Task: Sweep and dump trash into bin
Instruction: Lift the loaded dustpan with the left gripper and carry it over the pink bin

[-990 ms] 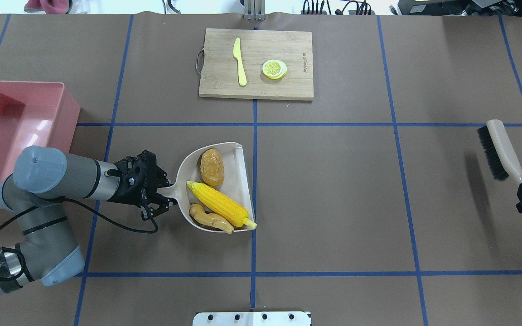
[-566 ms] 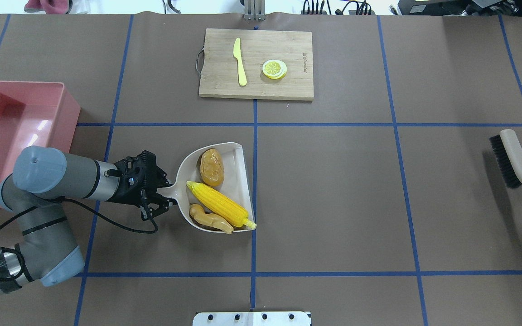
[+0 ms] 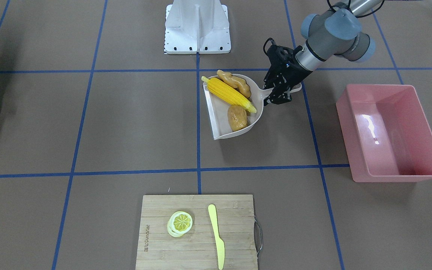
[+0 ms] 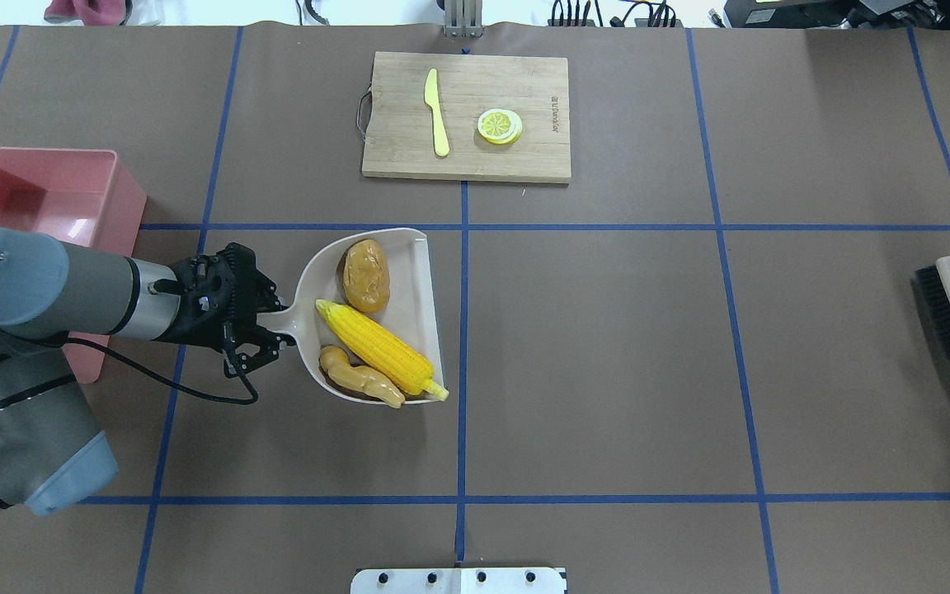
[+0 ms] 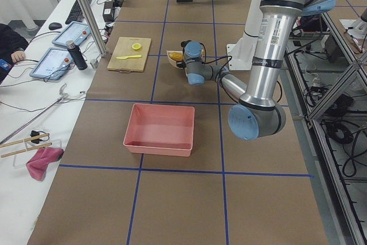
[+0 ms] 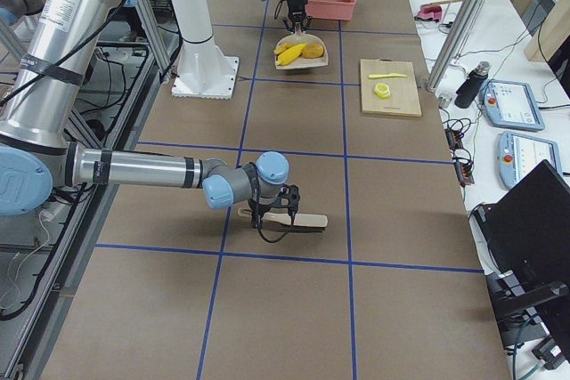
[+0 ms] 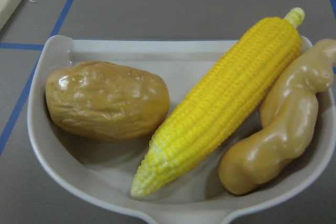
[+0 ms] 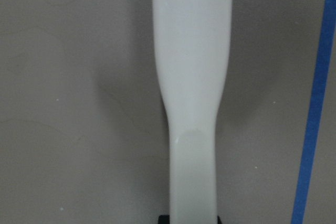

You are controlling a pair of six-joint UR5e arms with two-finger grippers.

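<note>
Left gripper point(image 4: 267, 323) first: its jaws are pressed in on the short handle of the beige plastic dustpan point(image 4: 414, 276), so the opening is only as wide as that handle. The black fingers point(image 3: 280, 94) sit either side of the handle stub, right where it meets the pan.

The right gripper point(image 6: 289, 198) is way off to the robot's right of the dustpan. It's pinching the thin end of the beige-handled hand brush with black bristles point(image 4: 947, 307). The wrist camera only shows the handle running down into a bit of black at the bottom edge, so I can't see how far the jaws are spread beyond that.

All three bits of trash are inside the dustpan:
- the brown-orange toy potato point(image 4: 364, 275), at the pan's end farthest from the robot
- the yellow corn cob point(image 4: 376, 346), lying diagonally across the middle, tip poking past the open lip
- the knobbly tan ginger root point(image 4: 357, 379), tucked beside the corn on the robot's side

The big rectangular pink plastic tub point(image 4: 71, 177) stands to the robot's left of the dustpan, well apart, partly behind the left arm, with glare on its glossy inside.

Beyond the dustpan, away from the robot, is a bamboo cutting board point(image 4: 516, 78) with a yellow toy knife point(image 4: 437, 111) and a lemon slice point(image 4: 499, 126) on it. There's a printed brand mark along one short edge, too small to read.
</note>
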